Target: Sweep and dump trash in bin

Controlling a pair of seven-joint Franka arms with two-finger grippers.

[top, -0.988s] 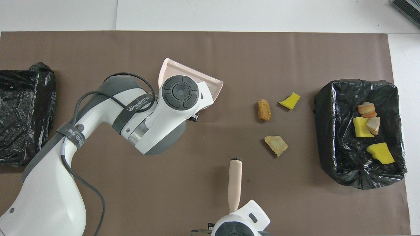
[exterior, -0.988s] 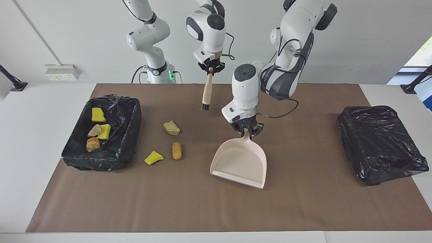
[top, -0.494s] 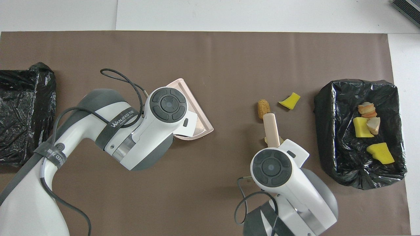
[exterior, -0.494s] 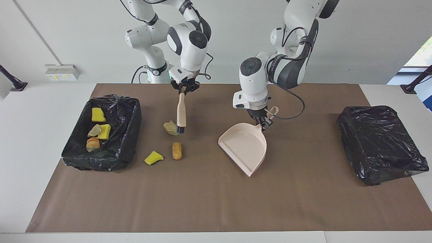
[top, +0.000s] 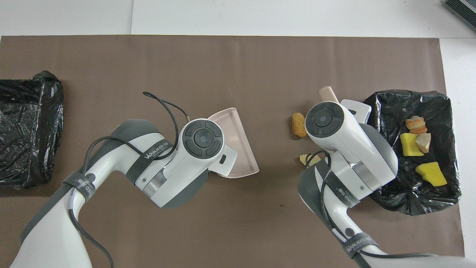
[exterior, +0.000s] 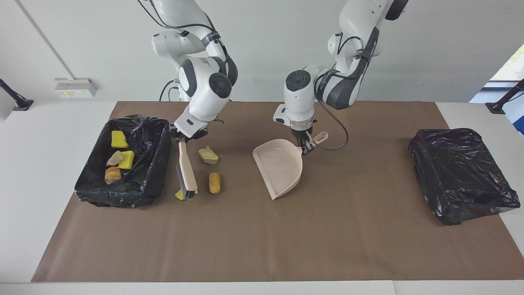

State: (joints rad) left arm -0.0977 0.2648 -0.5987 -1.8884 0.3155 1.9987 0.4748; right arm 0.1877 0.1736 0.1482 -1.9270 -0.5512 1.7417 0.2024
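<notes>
Tan and crusty, the bread-like lump (exterior: 208,155) lay nearest the robots of the three loose scraps and had not moved. What had changed within the last second was the tools around it. The right gripper (exterior: 183,138), pinched shut on the brush (exterior: 186,166), had carried it from a upright hang over the robots' edge of the mat across to the gap between the scraps and the bin (exterior: 161,164). The left gripper (exterior: 306,146), clamped on the handle of the dustpan (exterior: 280,166), had swung the pan round, so its open mouth faced the scraps rather than away from the robots. Farther out lay the brown roll (exterior: 214,182), also untouched. Farthest, the brush's black bristles had come, still in the air, in front of the yellow sponge wedge (exterior: 179,195), partly hiding it. Four scraps already sat in the bin. With the brush on the bin's side of the loose scraps and the pan waiting toward the left arm's end, the setup looked ready for a stroke into the pan; whether the pan's lip touched the mat I could not tell.
</notes>
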